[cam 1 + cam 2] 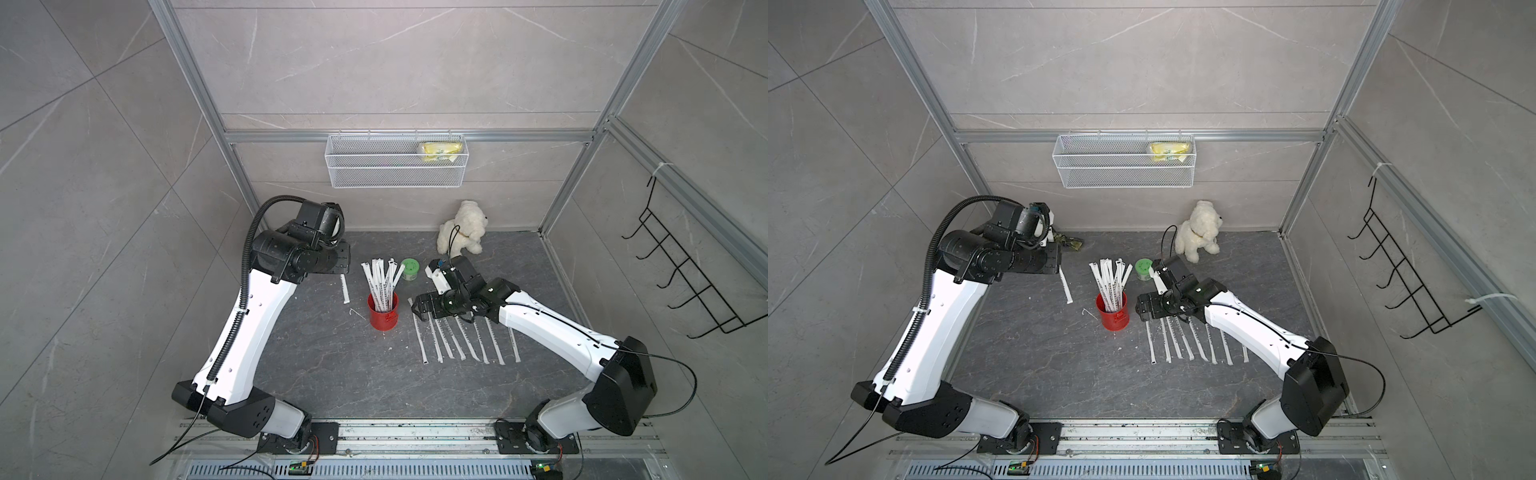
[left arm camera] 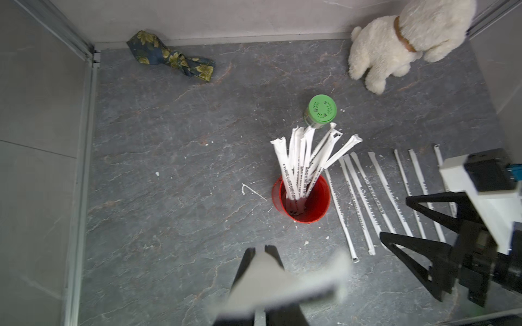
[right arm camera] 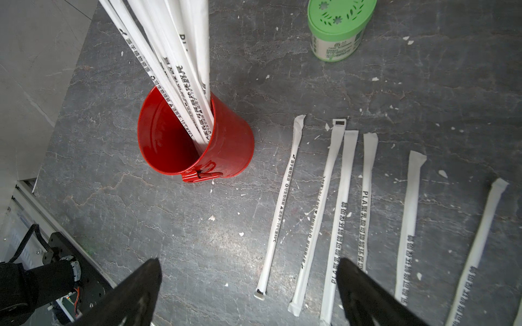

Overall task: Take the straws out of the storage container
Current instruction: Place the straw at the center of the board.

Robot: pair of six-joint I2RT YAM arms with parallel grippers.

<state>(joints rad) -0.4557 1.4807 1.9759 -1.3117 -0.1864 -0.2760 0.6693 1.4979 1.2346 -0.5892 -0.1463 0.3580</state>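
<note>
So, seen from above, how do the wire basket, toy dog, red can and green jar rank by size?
In a top view, largest to smallest:
1. wire basket
2. toy dog
3. red can
4. green jar
The basket hangs higher, so nearness may enlarge it.

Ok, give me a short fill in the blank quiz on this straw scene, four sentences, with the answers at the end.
1. The storage container holding the upright straws is ____ in colour.
2. The jar standing behind it has a ____ lid.
3. The right gripper hangs with its jaws ____ over the straws lying flat on the table.
4. The left gripper is shut on a single ____.

Missing words: red; green; open; straw.
</note>
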